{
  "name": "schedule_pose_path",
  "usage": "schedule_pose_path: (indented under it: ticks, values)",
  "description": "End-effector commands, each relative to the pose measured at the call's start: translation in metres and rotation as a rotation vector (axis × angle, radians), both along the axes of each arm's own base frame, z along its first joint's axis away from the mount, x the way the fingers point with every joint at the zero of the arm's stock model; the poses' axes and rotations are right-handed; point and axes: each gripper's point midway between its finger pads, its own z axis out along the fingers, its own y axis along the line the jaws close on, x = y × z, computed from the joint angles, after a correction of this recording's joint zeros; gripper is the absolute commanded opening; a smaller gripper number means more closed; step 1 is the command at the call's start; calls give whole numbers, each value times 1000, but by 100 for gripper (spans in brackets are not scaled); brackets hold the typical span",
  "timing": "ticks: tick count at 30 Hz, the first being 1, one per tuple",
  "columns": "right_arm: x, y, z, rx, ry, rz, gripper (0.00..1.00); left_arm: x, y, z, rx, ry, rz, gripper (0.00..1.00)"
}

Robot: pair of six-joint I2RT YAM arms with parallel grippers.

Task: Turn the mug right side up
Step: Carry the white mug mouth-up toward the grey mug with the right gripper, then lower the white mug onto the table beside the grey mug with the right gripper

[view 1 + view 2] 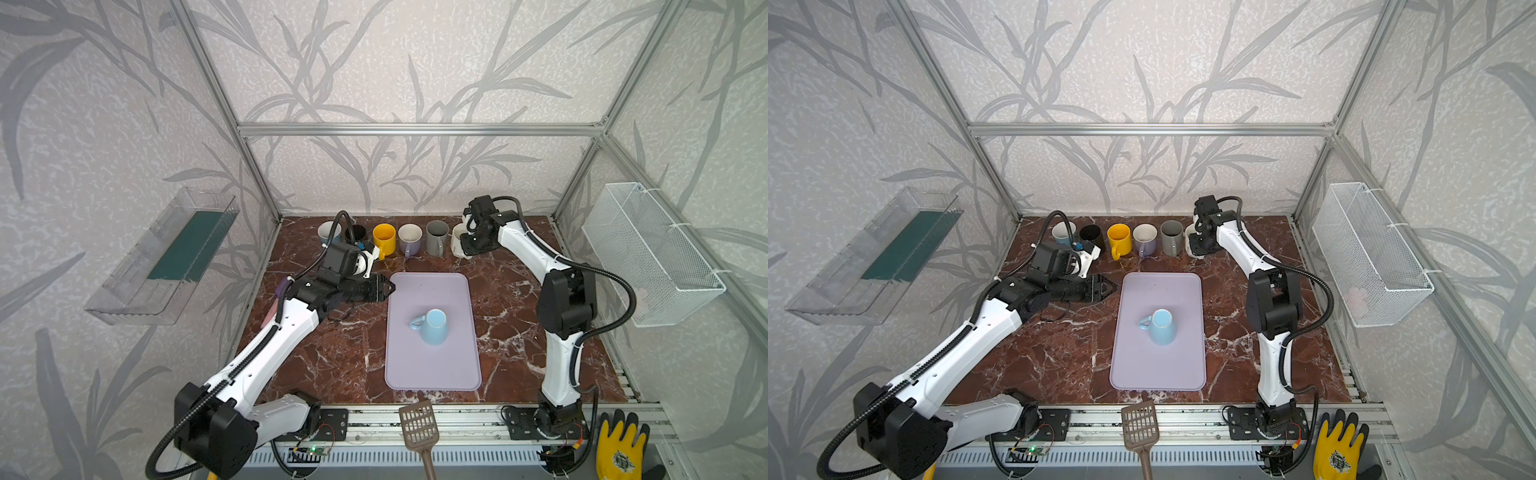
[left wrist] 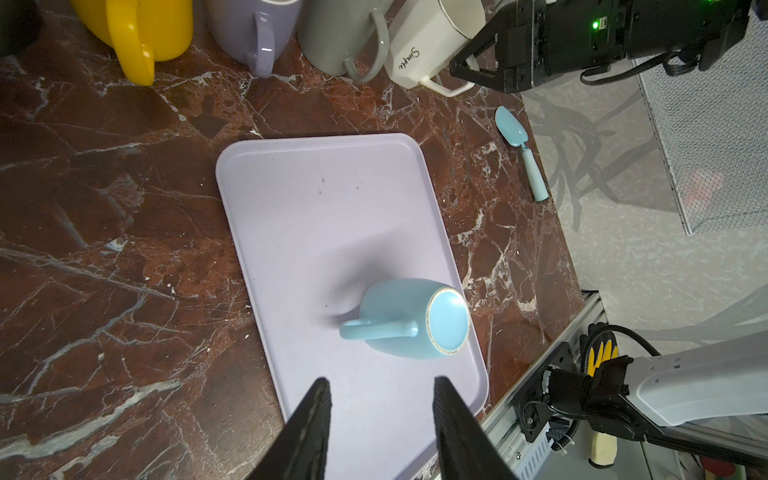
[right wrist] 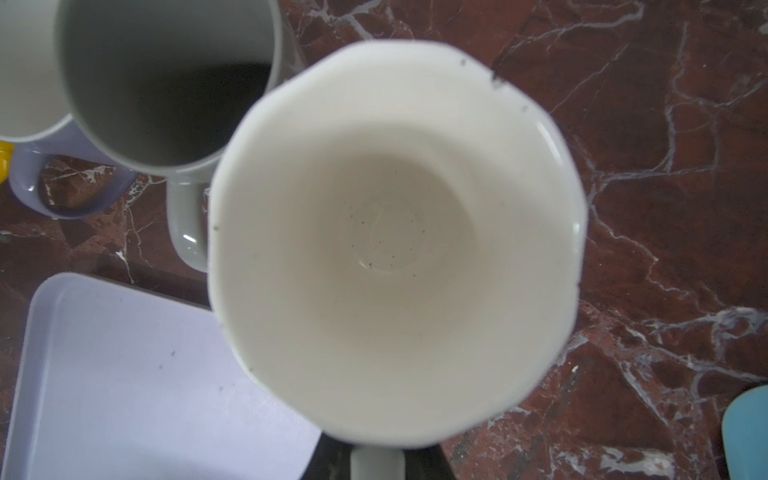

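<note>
A light blue mug (image 1: 433, 328) (image 1: 1160, 328) (image 2: 409, 320) stands upside down on a lavender tray (image 1: 432, 374) (image 2: 316, 216), base up and handle toward the left arm. My left gripper (image 1: 390, 286) (image 1: 1113, 286) (image 2: 382, 384) hovers open and empty over the tray's far left corner, apart from the mug. My right gripper (image 1: 469, 249) (image 3: 376, 457) is at the back right, shut on the handle of an upright white mug (image 3: 395, 232) (image 2: 432, 41).
Upright mugs line the back edge: yellow (image 1: 384, 239), lavender (image 1: 409, 239), grey (image 1: 437, 237) and others. A blue spoon (image 2: 521, 149) lies right of the tray. A brown scoop (image 1: 419, 428) and yellow glove (image 1: 619, 444) sit at the front rail.
</note>
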Motion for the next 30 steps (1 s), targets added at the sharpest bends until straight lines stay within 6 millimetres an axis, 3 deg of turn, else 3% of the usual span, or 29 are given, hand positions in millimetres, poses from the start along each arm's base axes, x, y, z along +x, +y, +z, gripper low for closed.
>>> schedule_pose_path:
  ticks: [1, 30]
  values:
    - [13, -1, 16, -31, -50, 0, 0, -3, 2, 11, 11, -33, -10, 43]
    - [27, -5, -3, -54, -12, -73, 0, -19, 17, 17, 52, -54, 6, 43]
